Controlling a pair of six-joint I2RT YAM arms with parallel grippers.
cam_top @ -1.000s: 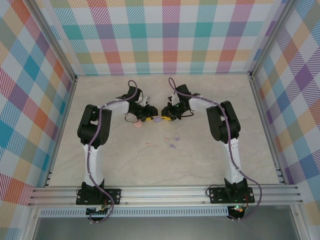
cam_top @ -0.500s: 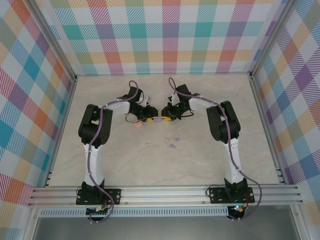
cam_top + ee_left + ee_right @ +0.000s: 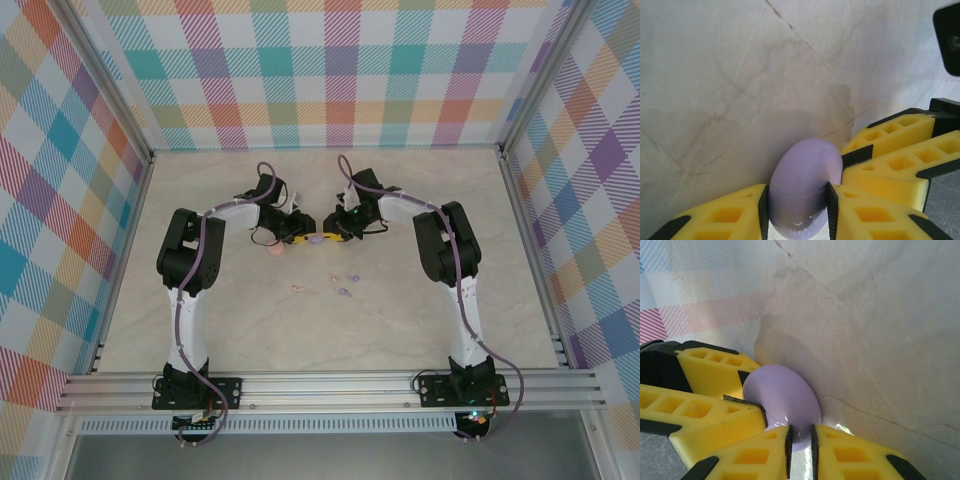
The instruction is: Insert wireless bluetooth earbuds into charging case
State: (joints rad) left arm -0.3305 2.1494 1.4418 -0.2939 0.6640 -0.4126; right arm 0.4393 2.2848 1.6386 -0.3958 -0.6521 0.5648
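A pale purple charging case (image 3: pixel 316 240) hangs between both grippers over the middle of the table. My left gripper (image 3: pixel 797 200) is shut on the case (image 3: pixel 805 170), its black pads pressed against both sides. My right gripper (image 3: pixel 800 437) is shut on a thin edge of the same case (image 3: pixel 785 395). In the top view the left gripper (image 3: pixel 300 237) and the right gripper (image 3: pixel 332 237) meet tip to tip. Tiny earbuds lie on the table nearer the bases: two pink ones (image 3: pixel 297 289) and two purple ones (image 3: pixel 352 276) (image 3: pixel 344 292).
A round pink case (image 3: pixel 276 251) lies just below the left gripper. The right gripper's yellow fingers (image 3: pixel 895 160) crowd the left wrist view, and the left gripper's fingers (image 3: pixel 715 370) crowd the right wrist view. Checked walls (image 3: pixel 320 80) enclose the marble table (image 3: pixel 400 330).
The left arm shifted slightly toward the purple case. The right arm and the loose earbuds have not moved.
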